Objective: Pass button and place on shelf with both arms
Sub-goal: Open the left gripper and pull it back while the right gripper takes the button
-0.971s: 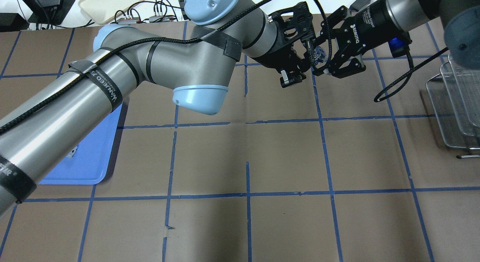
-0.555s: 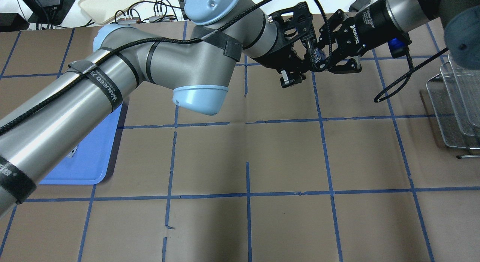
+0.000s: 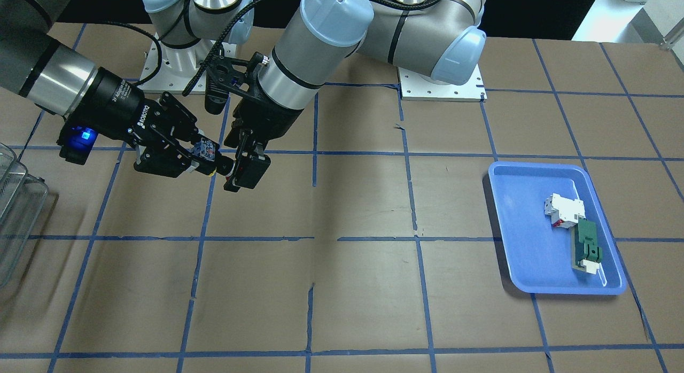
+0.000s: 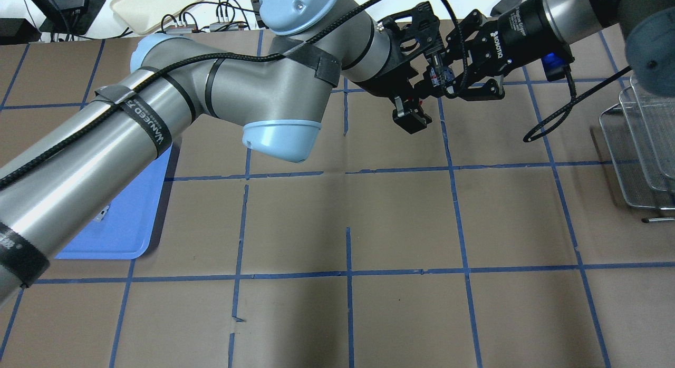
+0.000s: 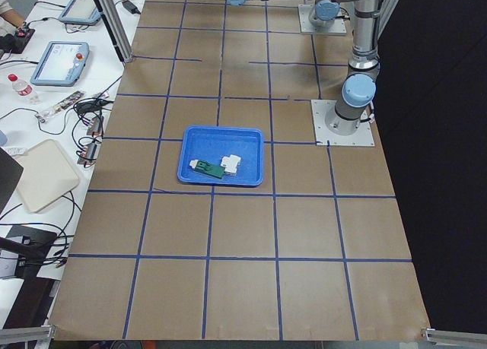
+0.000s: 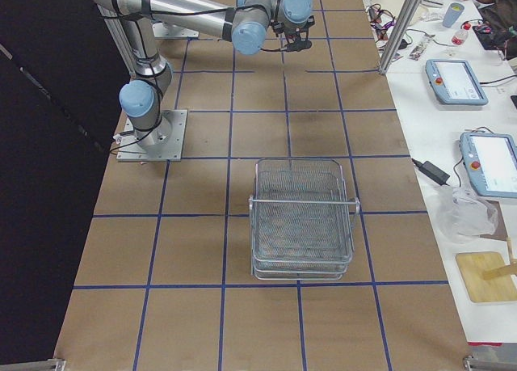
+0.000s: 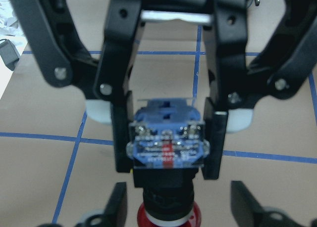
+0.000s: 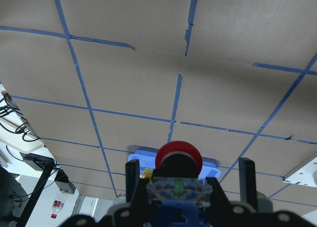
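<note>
The button (image 7: 168, 148) has a red cap, a black collar and a clear bluish block. It hangs in the air between both grippers, over the far side of the table (image 4: 437, 75) (image 3: 206, 148). My right gripper (image 7: 168, 138) (image 4: 442, 82) is shut on the bluish block, one black finger on each side. My left gripper (image 7: 181, 207) (image 4: 422, 88) is open, its fingers (image 7: 116, 207) standing wide of the red cap and not touching it. The right wrist view shows the red cap (image 8: 178, 158) pointing away. The wire-mesh shelf (image 6: 303, 217) (image 4: 640, 146) stands on the robot's right.
A blue tray (image 3: 513, 228) on the robot's left holds a white block (image 3: 561, 207) and a green-and-white flat part (image 3: 587, 247). The brown table with blue tape lines (image 4: 401, 220) lies below the grippers. Cables and a beige tray (image 4: 158, 4) lie beyond the far edge.
My right gripper, wide open a second ago, has shut on the button's block. My left gripper has opened, its lower finger swinging down and away from the button.
</note>
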